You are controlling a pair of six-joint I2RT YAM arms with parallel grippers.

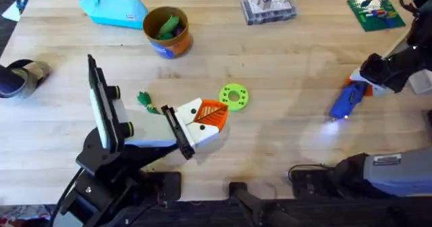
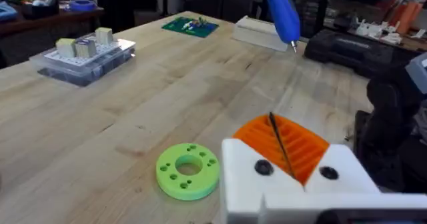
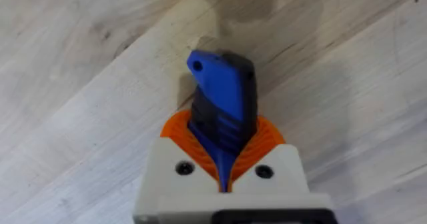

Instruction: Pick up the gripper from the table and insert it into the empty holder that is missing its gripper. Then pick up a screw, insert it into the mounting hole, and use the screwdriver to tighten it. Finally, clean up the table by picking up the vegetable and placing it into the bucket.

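The blue screwdriver (image 1: 345, 103) hangs tilted above the table at the right, its tip lit, with my right gripper (image 1: 362, 86) shut on its upper body. The right wrist view shows the orange pads (image 3: 177, 134) clamping the screwdriver (image 3: 223, 97). My left gripper (image 1: 210, 116), white with orange pads, hovers at mid-table with its pads (image 2: 303, 147) closed together beside a bright-green ring disc (image 1: 233, 96). The dark-green vegetable (image 1: 145, 101) lies on the table just left of it. The bucket (image 1: 167, 32) stands at the back with green pieces inside. The screwdriver (image 2: 283, 14) also appears far off in the left wrist view.
A light-blue pouch (image 1: 113, 8) lies back left, a clear parts box (image 1: 268, 7) back centre, a green board (image 1: 375, 13) back right. A black upright frame with two knobs (image 1: 101, 109) is part of the left arm. The ring disc (image 2: 188, 171) lies close.
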